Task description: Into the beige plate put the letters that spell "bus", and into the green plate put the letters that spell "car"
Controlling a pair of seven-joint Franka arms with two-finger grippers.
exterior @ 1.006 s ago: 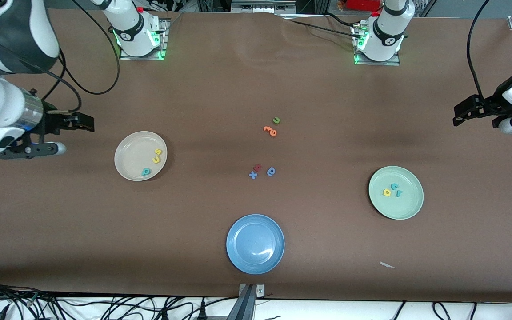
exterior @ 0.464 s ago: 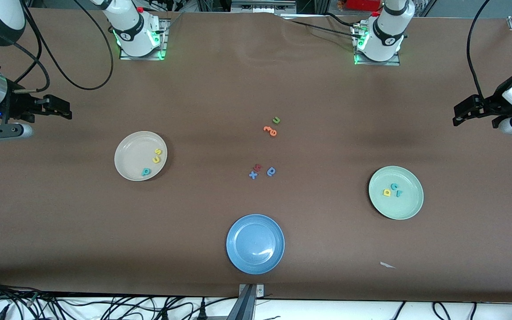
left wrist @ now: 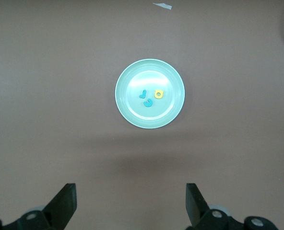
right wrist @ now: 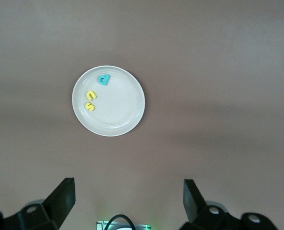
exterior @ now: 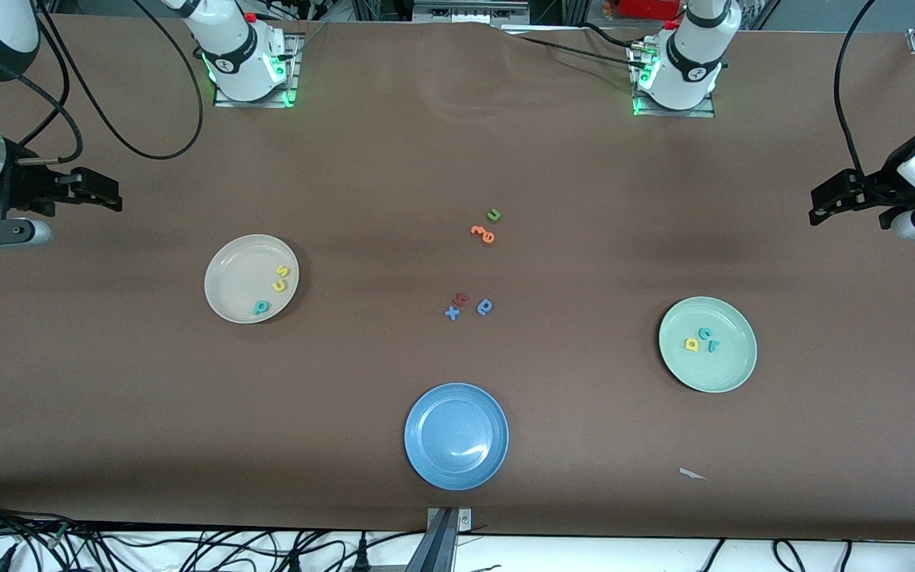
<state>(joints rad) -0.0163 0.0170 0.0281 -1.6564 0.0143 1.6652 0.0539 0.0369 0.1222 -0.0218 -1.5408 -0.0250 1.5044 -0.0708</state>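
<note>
The brown bench (exterior: pixel 394 159) carries everything. The left pincer (exterior: pixel 823 202) hangs over the bench at the left arm's end, its jaws spread wide and holding nothing. The right pincer (exterior: pixel 104 196) hangs over the bench at the right arm's end, jaws likewise wide apart and empty.

Three round plates lie well apart. The blue plate (exterior: pixel 434 461) sits nearest the front camera, midway along the bench, with nothing in it. The beige plate (exterior: pixel 231 282) lies toward the right arm's end, and the green plate (exterior: pixel 723 369) toward the left arm's end.

In the beige plate lie the letters that spell "bus" (exterior: pixel 279 280): a yellow "u" and a yellow "s" close together by the rim, and a teal "b" (exterior: pixel 260 307) a little nearer the front camera. In the green plate lie the letters that spell "car" (exterior: pixel 704 334): a teal "c", a yellow "a" (exterior: pixel 692 344) and a teal "r" (exterior: pixel 712 345), close together.

Between the plates, loose on the bench, lie a green "u" (exterior: pixel 493 214) just beside two orange letters (exterior: pixel 484 233), and nearer the camera a darker blue round-bowled letter (exterior: pixel 485 307), a red letter (exterior: pixel 461 299) and a blue "x" (exterior: pixel 452 313). A white scrap (exterior: pixel 693 474) lies near the green plate.
</note>
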